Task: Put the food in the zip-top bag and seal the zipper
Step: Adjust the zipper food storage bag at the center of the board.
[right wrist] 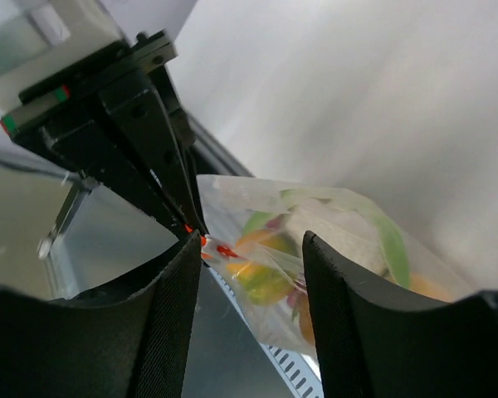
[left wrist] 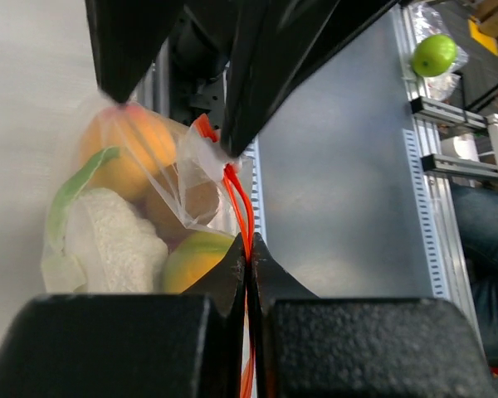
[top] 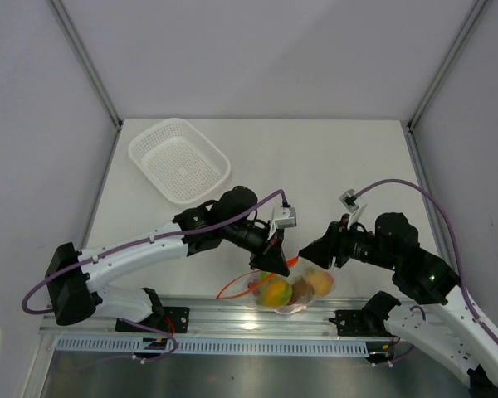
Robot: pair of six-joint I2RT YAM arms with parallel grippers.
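The zip-top bag (top: 287, 308) sat at the near edge of the table (top: 315, 166), roughly midway along it and right against the metal rail (top: 224, 319) that runs there. It was full of food. Through the clear plastic I could make out the yellow-green mango (top: 274, 292), a brown piece (top: 301, 290) beside it, an orange (left wrist: 129, 149) and the white-and-green piece (left wrist: 108, 240), all pressed close together.

The left gripper (top: 275, 264) had its fingers squeezed together on the red-orange zipper (left wrist: 236, 186), pinching the strip at the bag's mouth. The strip came out from between the fingertips and ran up towards the other arm. The right gripper (right wrist: 253, 274) faced it from the opposite side with its fingers apart, the upper corner of the bag lying in the gap between them. I could not tell whether either finger touched the plastic.

Well away from all this, a white mesh basket (top: 180, 159) stood near the far left corner of the table.
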